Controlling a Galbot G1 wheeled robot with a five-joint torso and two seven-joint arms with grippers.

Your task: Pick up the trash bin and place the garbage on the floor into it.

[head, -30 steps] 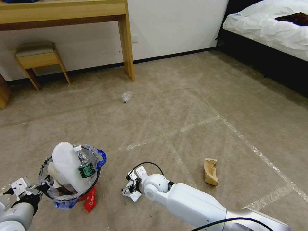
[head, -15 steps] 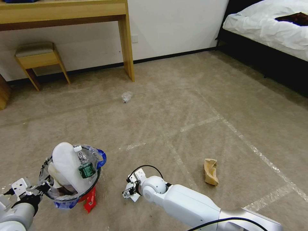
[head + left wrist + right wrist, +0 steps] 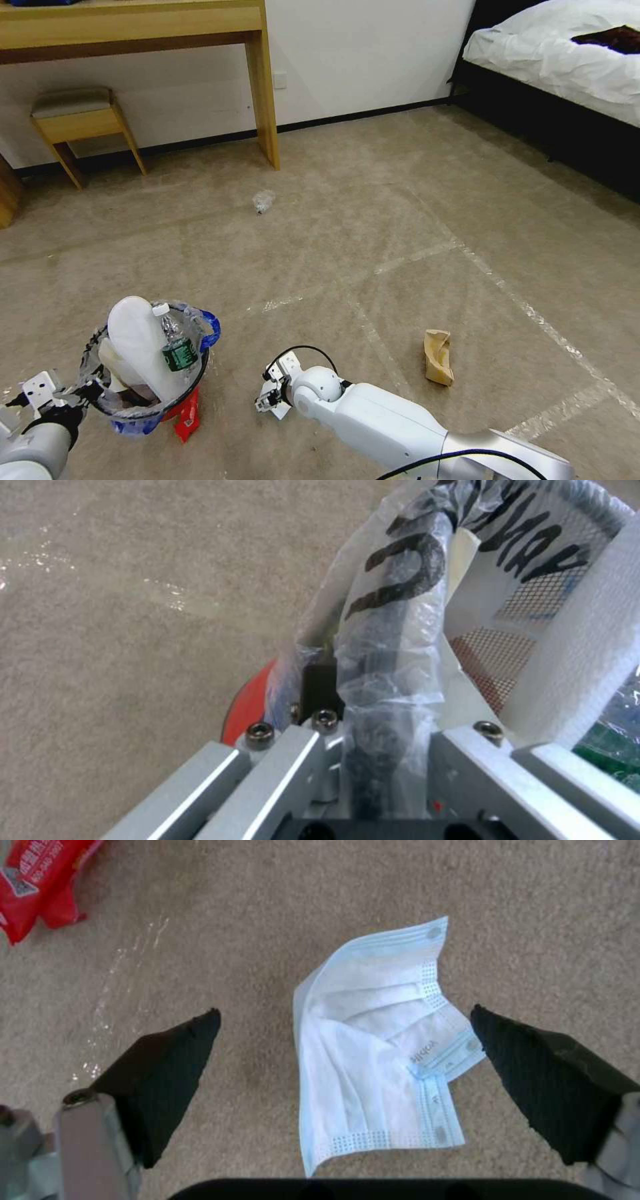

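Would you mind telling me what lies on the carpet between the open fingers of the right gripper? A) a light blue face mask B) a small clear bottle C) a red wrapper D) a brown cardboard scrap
A: in the right wrist view a light blue face mask lies flat on the carpet between the spread fingers of the right gripper; the red wrapper lies off to one side.

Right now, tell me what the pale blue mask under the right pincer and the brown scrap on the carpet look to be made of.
Pale blue pleated face mask: likely soft non-woven fabric, matte; folds and dotted edge seams show, lying flat between the open right pincer fingers. Brown folded scrap: probably cardboard or kraft paper, dull, holding stiff creases. The left pincer grips the round red plastic-lined trash bin at its rim.
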